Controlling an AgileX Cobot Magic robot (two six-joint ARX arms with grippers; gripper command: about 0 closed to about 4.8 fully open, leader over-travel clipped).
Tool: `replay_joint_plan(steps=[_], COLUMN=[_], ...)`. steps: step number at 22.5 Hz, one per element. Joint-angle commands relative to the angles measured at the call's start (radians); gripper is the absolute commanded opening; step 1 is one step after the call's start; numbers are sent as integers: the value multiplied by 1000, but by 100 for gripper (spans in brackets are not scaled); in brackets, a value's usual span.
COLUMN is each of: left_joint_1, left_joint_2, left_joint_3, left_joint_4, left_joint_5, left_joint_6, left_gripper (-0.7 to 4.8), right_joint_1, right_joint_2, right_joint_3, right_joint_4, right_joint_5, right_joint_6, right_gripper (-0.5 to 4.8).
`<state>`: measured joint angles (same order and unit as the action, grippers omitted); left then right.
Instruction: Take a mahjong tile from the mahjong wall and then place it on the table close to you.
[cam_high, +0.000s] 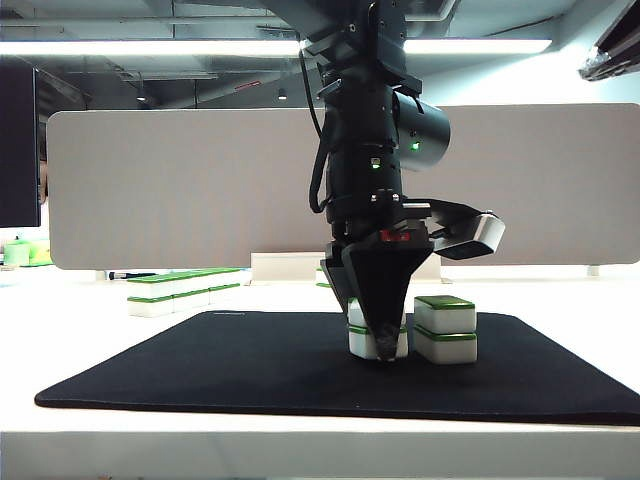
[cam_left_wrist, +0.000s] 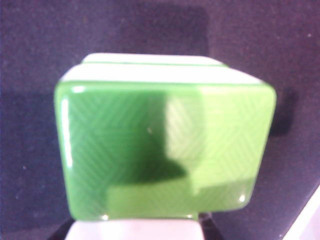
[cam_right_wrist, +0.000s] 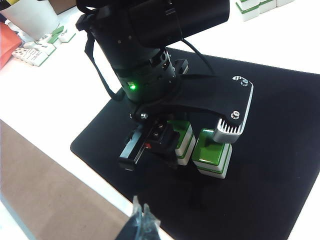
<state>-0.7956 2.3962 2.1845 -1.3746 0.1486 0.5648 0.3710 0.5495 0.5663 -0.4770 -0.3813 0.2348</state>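
My left gripper (cam_high: 385, 350) points straight down at the black mat (cam_high: 250, 370) on the white table (cam_high: 300, 440), shut on a mahjong tile (cam_high: 372, 340) in the left of two green-topped stacks. The other stack (cam_high: 445, 330) stands just to its right. In the left wrist view the right stack's green top (cam_left_wrist: 165, 150) fills the middle of the frame, and a white block sits between the dark fingers of the left gripper (cam_left_wrist: 135, 232). The right wrist view shows the left gripper (cam_right_wrist: 167, 155) on those stacks. The mahjong wall (cam_high: 185, 285) lies at the back left. My right gripper (cam_right_wrist: 141, 210) hangs shut and empty over the table's front edge.
A grey divider panel (cam_high: 200, 180) closes off the back of the table. More green-topped tiles (cam_right_wrist: 255, 6) lie beyond the mat's far corner, and loose tiles (cam_right_wrist: 42, 47) sit off its other side. The left arm's silver camera bracket (cam_right_wrist: 235, 115) overhangs the right stack.
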Motion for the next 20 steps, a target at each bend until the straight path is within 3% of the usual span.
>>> replay_joint_plan(steps=[1,13,16,20], left_joint_1=[-5,-5,-5,-5], left_joint_2=[7,7,8,7], left_joint_3=[0,0,0,0], left_joint_4=[41,74,48,41], left_joint_5=[-81,-80,-80,-80], left_joint_6=[-8,-23,-23,-50], left_gripper=[152,152,266,278], right_joint_1=[0,0,0,0], right_joint_2=[-1,-1,-1,-1], right_joint_3=[3,3,3,3], right_joint_4=[18,18,18,18], right_joint_5=[2,1,1,2], right_joint_6=[-4,-3,-3,-3], right_gripper=[-1,-1,-1,-1])
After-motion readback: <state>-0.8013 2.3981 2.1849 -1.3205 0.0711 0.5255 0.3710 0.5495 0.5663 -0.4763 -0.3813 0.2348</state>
